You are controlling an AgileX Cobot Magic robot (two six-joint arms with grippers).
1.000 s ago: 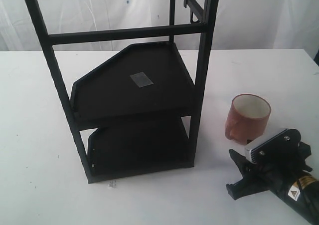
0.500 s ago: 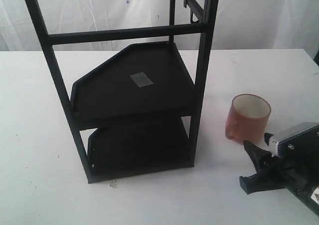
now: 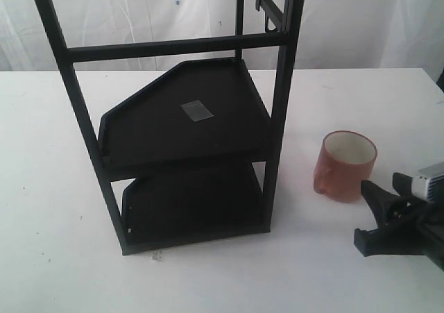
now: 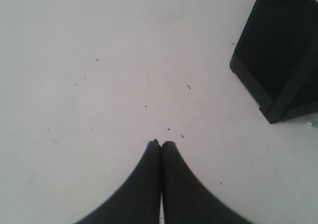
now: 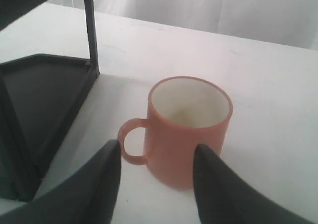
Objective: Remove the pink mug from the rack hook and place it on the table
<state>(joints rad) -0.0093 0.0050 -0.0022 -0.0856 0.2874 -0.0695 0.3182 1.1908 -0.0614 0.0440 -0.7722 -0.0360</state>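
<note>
The pink mug (image 3: 346,165) stands upright on the white table (image 3: 347,91), right of the black rack (image 3: 180,119). Its white inside faces up and its handle points toward the rack. In the right wrist view the pink mug (image 5: 186,129) sits just beyond my right gripper (image 5: 158,147). That right gripper (image 3: 370,212) is open and apart from the mug, raised well above the table. My left gripper (image 4: 160,143) is shut on nothing, above bare table (image 4: 99,60). A corner of the rack's shelf (image 4: 278,50) shows in the left wrist view.
A hook (image 3: 270,23) hangs bare on the rack's upper right bar. A grey patch (image 3: 196,110) marks the upper shelf. The rack's lower tray (image 5: 39,105) lies close beside the mug. A tiny white scrap (image 3: 156,257) lies at the rack's foot.
My right gripper has drawn back to the right, away from the mug, over the last second. The mug has stayed in place on the table.
</note>
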